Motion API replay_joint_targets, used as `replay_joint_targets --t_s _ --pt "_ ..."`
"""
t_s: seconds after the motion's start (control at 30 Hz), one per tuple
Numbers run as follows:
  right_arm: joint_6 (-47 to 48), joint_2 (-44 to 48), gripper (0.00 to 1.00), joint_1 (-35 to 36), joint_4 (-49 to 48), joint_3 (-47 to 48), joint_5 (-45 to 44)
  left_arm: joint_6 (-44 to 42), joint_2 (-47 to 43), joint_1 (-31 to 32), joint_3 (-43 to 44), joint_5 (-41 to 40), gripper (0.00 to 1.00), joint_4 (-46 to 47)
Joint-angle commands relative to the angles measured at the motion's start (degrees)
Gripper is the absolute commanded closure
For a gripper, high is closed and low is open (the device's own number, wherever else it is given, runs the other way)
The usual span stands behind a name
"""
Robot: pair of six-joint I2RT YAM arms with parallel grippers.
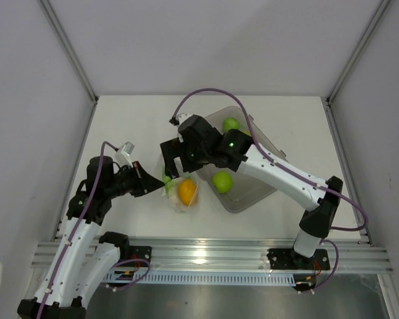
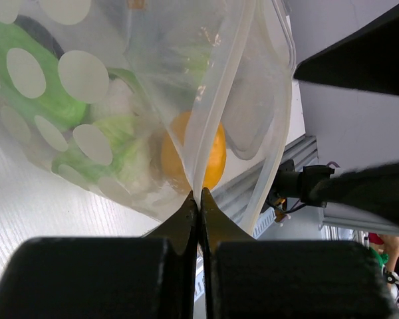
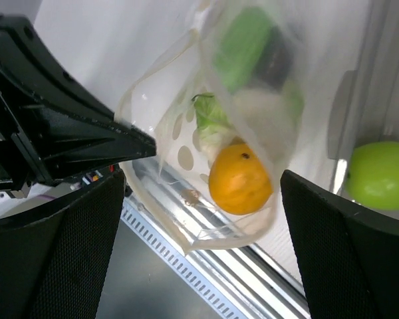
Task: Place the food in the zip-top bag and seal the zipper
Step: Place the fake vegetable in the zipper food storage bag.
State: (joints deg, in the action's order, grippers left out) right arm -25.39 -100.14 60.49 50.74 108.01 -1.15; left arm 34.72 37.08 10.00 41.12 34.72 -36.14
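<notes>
The zip-top bag (image 1: 183, 199) is clear with white dots and rests on the table near the front edge. Inside it are an orange citrus (image 1: 187, 191), a pale cauliflower (image 3: 213, 123) and green food (image 2: 26, 86). My left gripper (image 1: 158, 186) is shut on the bag's mouth edge, pinching the zipper (image 2: 221, 93) strip between its fingertips (image 2: 186, 216). My right gripper (image 3: 203, 222) stands wide open just above the bag, one finger on each side of it and touching nothing. Two green apples (image 1: 222, 181) (image 1: 231, 123) lie in the grey bin.
The rigid grey translucent bin (image 1: 253, 193) sits right of the bag, under the right arm. A metal rail (image 1: 213, 251) runs along the table's front edge. White walls enclose the table on three sides.
</notes>
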Motion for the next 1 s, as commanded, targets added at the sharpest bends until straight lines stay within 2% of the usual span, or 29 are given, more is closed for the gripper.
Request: replay_joint_targets --t_s 0.0,0.2,0.33,0.4,0.53,0.7,0.97 --pt "-1.0 5.8 0.01 -4.4 -1.9 0.3 -3.7 0.8 -0.3 0.1 0.4 0.9 0.99 1.1" --pt "-2.5 9.4 0.01 -18.9 -3.5 -2.0 1.4 0.4 0.0 0.1 0.6 0.4 0.99 1.1" --pt "-5.2 14.9 0.01 -27.5 -8.3 -9.9 7.3 0.3 1.7 0.1 1.5 0.9 0.99 1.2" --pt "-5.2 14.0 0.01 -30.9 -8.3 -14.3 9.7 0.3 2.3 0.1 2.5 0.9 0.99 1.4" --pt "-4.1 10.1 0.01 -31.1 -5.7 -19.9 7.7 0.5 2.4 0.1 3.3 0.5 0.99 1.3" --pt "-4.6 9.3 0.01 -28.9 -15.1 -33.4 8.4 0.8 1.9 0.1 2.9 1.0 0.99 1.3" --pt "-8.3 3.5 0.01 -25.3 -15.3 -35.1 2.6 0.7 1.3 0.1 2.3 1.0 0.99 1.1"
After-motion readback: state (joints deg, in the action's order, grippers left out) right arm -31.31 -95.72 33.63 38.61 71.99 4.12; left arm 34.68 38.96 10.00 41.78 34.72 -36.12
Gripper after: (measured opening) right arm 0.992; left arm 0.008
